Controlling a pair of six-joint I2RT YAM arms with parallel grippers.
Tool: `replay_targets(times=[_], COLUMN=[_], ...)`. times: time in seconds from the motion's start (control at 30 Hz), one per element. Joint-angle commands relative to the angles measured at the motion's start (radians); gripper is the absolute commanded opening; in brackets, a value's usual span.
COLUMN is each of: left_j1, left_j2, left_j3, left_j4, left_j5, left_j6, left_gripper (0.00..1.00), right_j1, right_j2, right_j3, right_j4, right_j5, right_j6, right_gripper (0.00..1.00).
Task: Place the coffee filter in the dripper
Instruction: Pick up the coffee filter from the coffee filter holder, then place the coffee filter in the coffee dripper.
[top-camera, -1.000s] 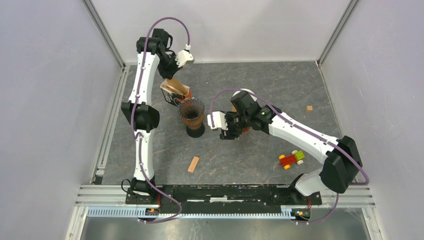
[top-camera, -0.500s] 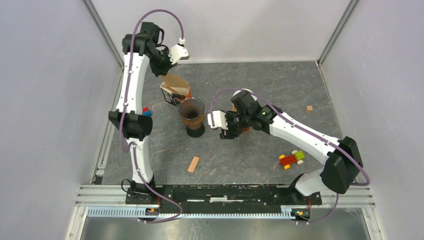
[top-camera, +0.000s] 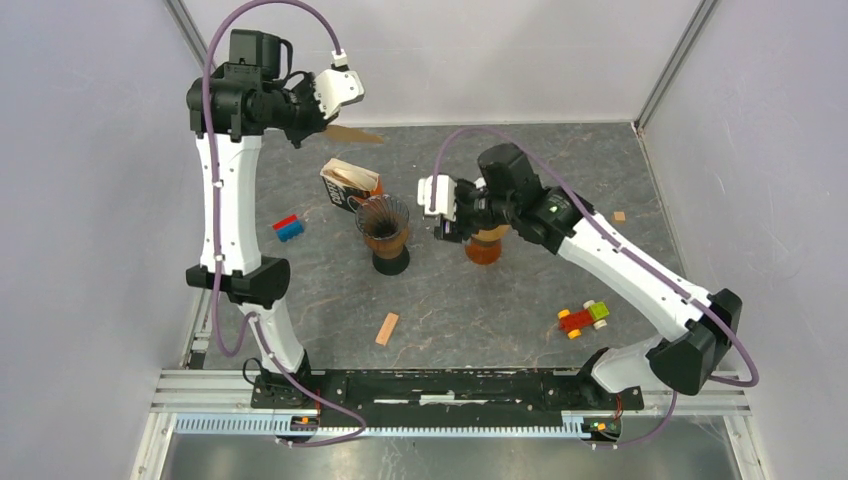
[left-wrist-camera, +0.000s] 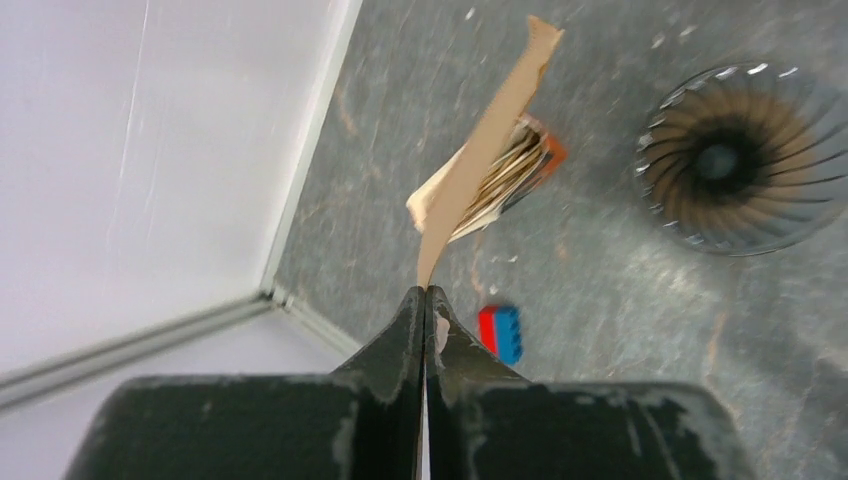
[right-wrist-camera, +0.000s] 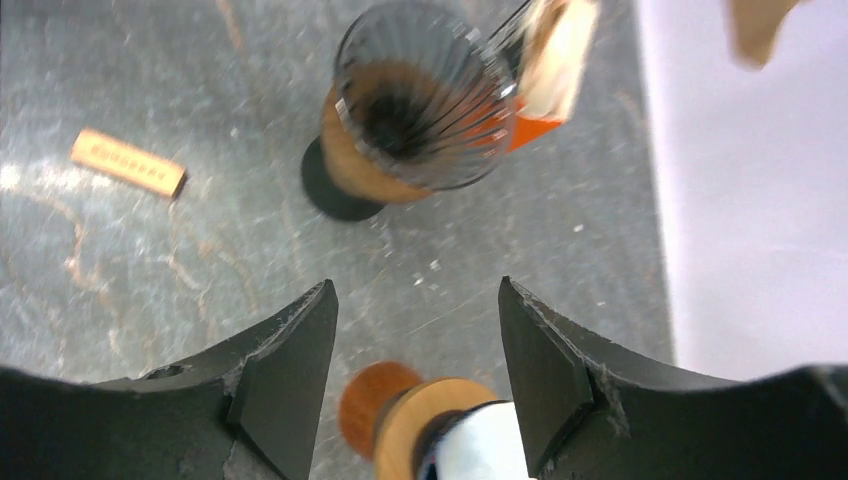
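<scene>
A flat brown coffee filter (top-camera: 354, 134) hangs in the air at the back left, and my left gripper (top-camera: 322, 127) is shut on its edge. In the left wrist view the filter (left-wrist-camera: 483, 145) rises edge-on from the shut fingertips (left-wrist-camera: 425, 297). Below it the filter pack (top-camera: 349, 184) stands open on the table. The glass dripper (top-camera: 384, 220) sits on its dark stand just right of the pack, apart from the filter. My right gripper (top-camera: 441, 210) hovers open to the right of the dripper (right-wrist-camera: 425, 95), with nothing touching its fingers (right-wrist-camera: 290, 350).
A wooden stand with a white top (top-camera: 486, 245) rests under the right gripper. A red and blue brick (top-camera: 289, 228) lies left of the dripper. A wooden block (top-camera: 387, 328), a toy car (top-camera: 584, 318) and a small block (top-camera: 619, 216) lie on the table.
The left arm rose and swung back to the left, drawing the filter out of the pack into the air. The right gripper moved up and back, uncovering the wooden stand.
</scene>
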Motion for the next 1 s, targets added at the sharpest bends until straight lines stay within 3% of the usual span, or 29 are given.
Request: replay_targets(times=[0.0,0.2,0.53,0.83,0.97], left_j1=[-0.037,-0.148,-0.257,-0.324,-0.333], left_j2=[-0.113,-0.178,-0.318,-0.404,-0.433], left_j3=[-0.036,-0.117,-0.418,-0.589,-0.653], left_j4=[-0.078,-0.078,0.133,0.288,0.344], left_j5=[0.235,0.364,0.354,0.302,0.303], left_j6=[-0.127,-0.204,-0.288,-0.34,-0.348], left_gripper=[0.02,0.02,0.02,0.02,0.02], right_j1=[-0.013,-0.016,-0.018,-0.038,-0.05], right_j2=[-0.049,-0.081,-0.219,-0.258,-0.267], right_j3=[0.154,0.213,0.129,-0.008,-0.038], right_j4=[0.017,0.015,-0.019,-0.062,-0.041], right_j5=[0.026,0.065,0.13,-0.087,-0.082], right_j6=[0.083,0.116,0.042,-0.027,-0.024], right_gripper=[0.68,0.69,0.71,0.72,0.72])
